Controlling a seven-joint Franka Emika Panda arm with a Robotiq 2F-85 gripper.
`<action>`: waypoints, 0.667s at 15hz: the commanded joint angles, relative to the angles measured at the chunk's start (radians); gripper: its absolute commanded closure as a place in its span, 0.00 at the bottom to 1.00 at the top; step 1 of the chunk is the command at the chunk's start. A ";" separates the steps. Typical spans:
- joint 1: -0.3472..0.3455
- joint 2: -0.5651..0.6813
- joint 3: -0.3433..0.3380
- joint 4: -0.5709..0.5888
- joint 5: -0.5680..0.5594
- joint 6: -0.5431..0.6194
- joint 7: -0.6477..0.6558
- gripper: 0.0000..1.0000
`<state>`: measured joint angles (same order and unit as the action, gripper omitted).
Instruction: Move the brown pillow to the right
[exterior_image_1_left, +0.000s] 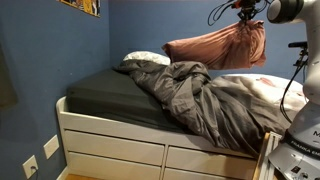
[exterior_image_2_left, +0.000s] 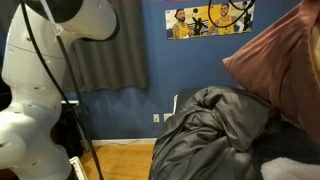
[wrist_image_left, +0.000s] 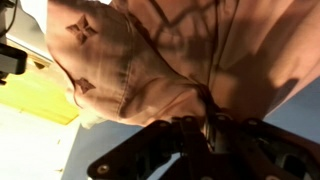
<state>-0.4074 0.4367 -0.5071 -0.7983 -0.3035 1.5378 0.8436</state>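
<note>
The brown pillow (exterior_image_1_left: 220, 47) hangs in the air above the bed, bunched at its top where my gripper (exterior_image_1_left: 246, 17) is shut on it. It also fills the upper right of an exterior view (exterior_image_2_left: 280, 60), above the grey duvet. In the wrist view the reddish-brown fabric (wrist_image_left: 170, 50) fills most of the picture, and a fold of it is pinched between my dark fingers (wrist_image_left: 205, 125).
A rumpled grey duvet (exterior_image_1_left: 195, 95) lies across the bed and also shows in an exterior view (exterior_image_2_left: 215, 135). A white pillow (exterior_image_1_left: 145, 58) lies at the head by the blue wall. The white bed frame with drawers (exterior_image_1_left: 120, 145) stands below. Posters (exterior_image_2_left: 210, 17) hang on the wall.
</note>
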 joint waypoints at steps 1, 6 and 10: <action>-0.043 0.095 -0.037 0.153 -0.030 -0.057 0.098 0.93; 0.071 0.238 -0.034 0.137 -0.157 -0.101 0.159 0.93; 0.184 0.309 -0.009 0.117 -0.220 -0.135 0.100 0.93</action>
<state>-0.2826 0.6992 -0.5229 -0.7260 -0.4855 1.4316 0.9854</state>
